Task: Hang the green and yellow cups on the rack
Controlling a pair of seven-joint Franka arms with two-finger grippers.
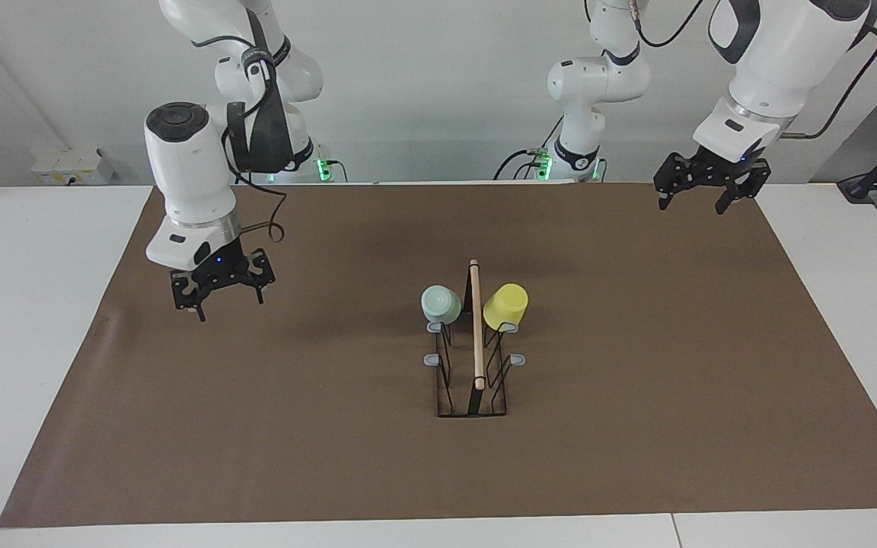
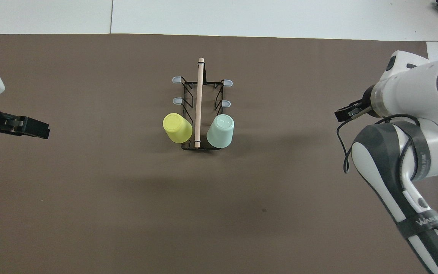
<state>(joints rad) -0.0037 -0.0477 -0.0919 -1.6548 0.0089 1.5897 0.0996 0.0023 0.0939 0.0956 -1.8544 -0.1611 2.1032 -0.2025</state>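
The black wire rack (image 1: 476,327) with a wooden rod stands mid-table on the brown mat; it also shows in the overhead view (image 2: 199,95). The mint green cup (image 1: 441,304) (image 2: 221,130) hangs upside down on the prong nearest to the robots on the right arm's side. The yellow cup (image 1: 505,306) (image 2: 177,127) hangs the same way on the nearest prong on the left arm's side. My right gripper (image 1: 221,304) (image 2: 350,113) is open and empty, raised over the mat toward the right arm's end. My left gripper (image 1: 692,204) (image 2: 32,128) is open and empty, raised over the mat's edge at the left arm's end.
The brown mat (image 1: 636,380) covers most of the white table (image 1: 27,342). The rack's other grey-tipped prongs (image 1: 432,359) carry nothing. Cables (image 1: 267,221) hang from the right arm.
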